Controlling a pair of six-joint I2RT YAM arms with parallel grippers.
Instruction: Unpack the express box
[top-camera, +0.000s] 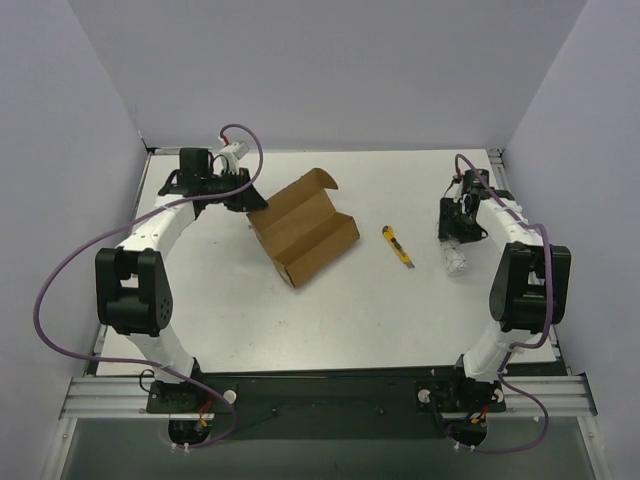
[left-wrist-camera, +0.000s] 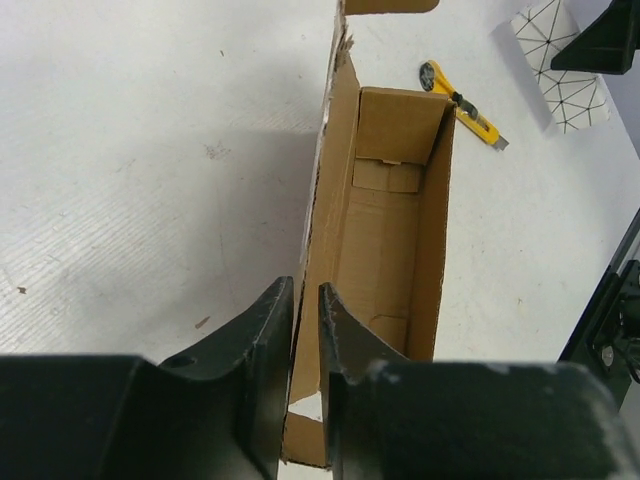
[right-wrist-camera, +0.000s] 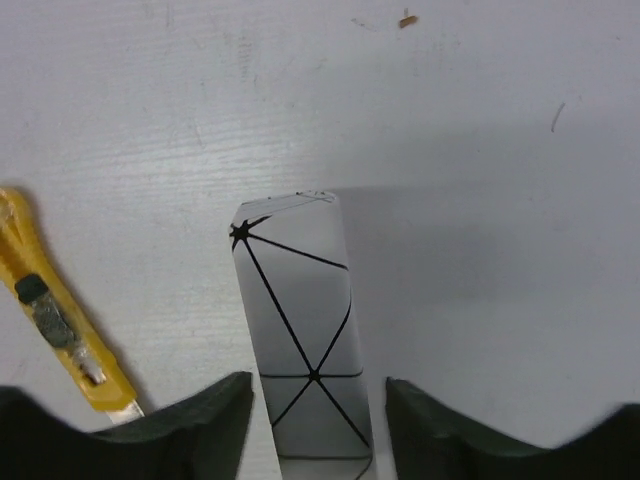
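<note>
The white table (top-camera: 300, 335) carries everything, and the express box (top-camera: 305, 232) lies open a little left of its middle, turned at a slant. Its long top is laid back, one flap standing out at its far end. The left wrist view shows bare brown cardboard inside.

The left arm (top-camera: 150, 240) reaches in from the box's left side. The right arm (top-camera: 520, 285) bends inward well to the box's right.

The left gripper (top-camera: 252, 203) is at the box's left corner. In its own camera the left gripper (left-wrist-camera: 306, 300) has one finger outside the box's long side wall and the other inside. The jaws stand only narrowly apart with the cardboard edge between them. I cannot tell whether the pads press the wall or merely flank it.

The right gripper (top-camera: 460, 228) is well to the right of the box, over a white package printed with black triangle lines (top-camera: 457, 263). That package lies flat on the table. From the right wrist, the jaws are spread to either side of the package's (right-wrist-camera: 300, 310) near end. A sliver of space shows at the right finger (right-wrist-camera: 420, 420), so they are not clamping it.

A yellow-black utility knife (top-camera: 397, 245) lies on the table between the box and the package, apart from both.
</note>
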